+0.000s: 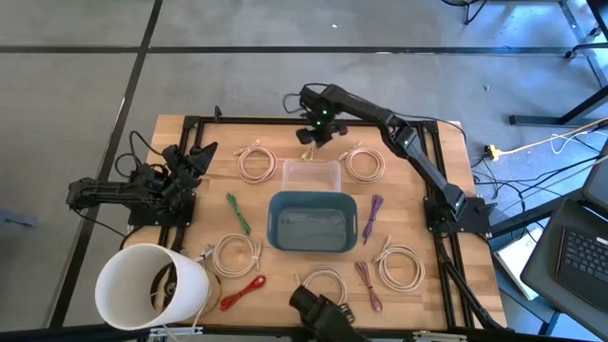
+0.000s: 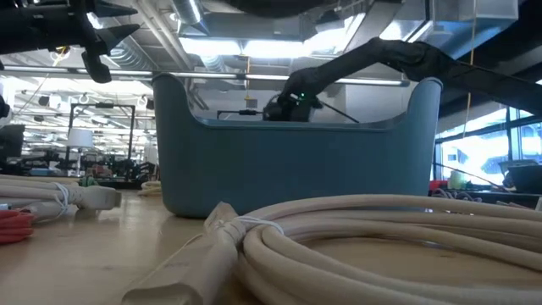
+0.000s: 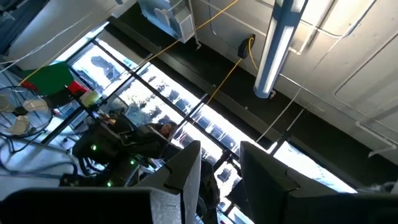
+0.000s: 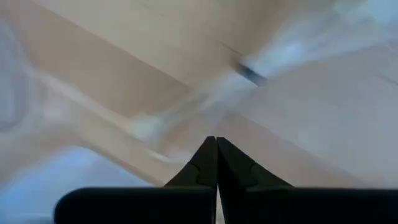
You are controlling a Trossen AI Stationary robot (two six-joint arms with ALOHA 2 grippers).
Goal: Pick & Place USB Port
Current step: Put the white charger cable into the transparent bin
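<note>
Right hand (image 1: 312, 136), fingers together, hovers near the clear tray (image 1: 312, 174), apparently empty.

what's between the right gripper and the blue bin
Only the clear tray. The right gripper hangs over the table's far edge, fingers together, a pale cable blurred just beyond them. The tray sits between it and the blue bin.

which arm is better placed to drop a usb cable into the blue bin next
Right. Its end effector hangs over the table's far side beside the clear tray, close to the blue bin. The left end effector is parked at the table's left edge, pointing up.
</note>
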